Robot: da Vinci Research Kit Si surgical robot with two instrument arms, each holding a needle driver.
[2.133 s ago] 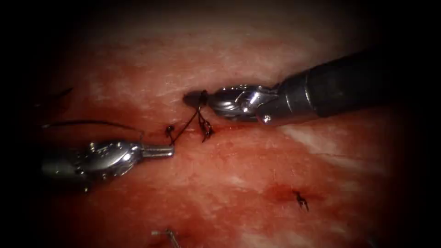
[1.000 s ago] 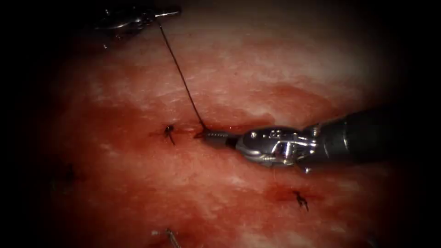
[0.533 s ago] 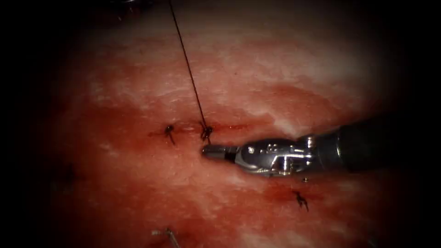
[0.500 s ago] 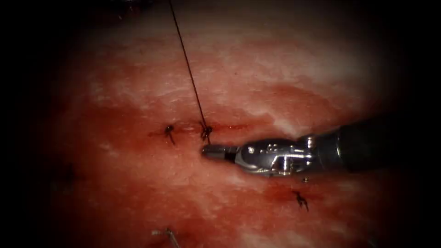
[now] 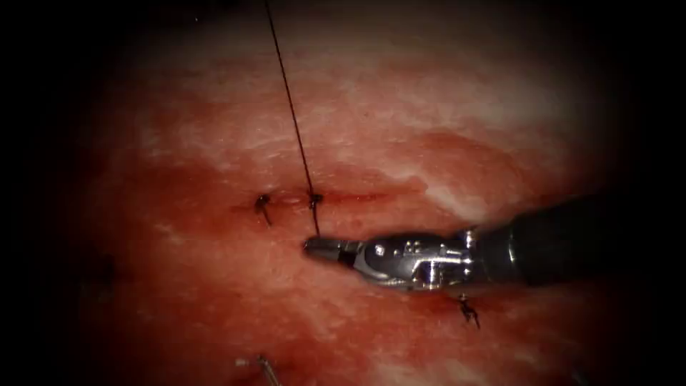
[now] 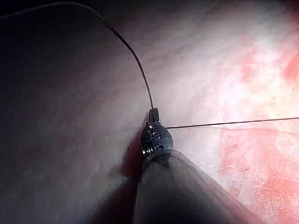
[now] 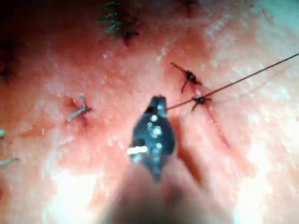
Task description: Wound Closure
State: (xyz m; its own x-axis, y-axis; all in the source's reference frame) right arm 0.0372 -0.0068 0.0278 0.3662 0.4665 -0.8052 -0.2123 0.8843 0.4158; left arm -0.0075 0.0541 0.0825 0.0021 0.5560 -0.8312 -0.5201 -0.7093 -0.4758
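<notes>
Right tool enters from right, shaft nearly level, jaws closed on thread end (tip low, close to surface). Left tool jaws closed, gripping thread.

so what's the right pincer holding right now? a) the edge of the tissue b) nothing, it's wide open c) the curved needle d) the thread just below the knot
d: in the endoscope view the right pincer is shut on the thread, which runs taut from its tip up through the knot on the cut.
</notes>
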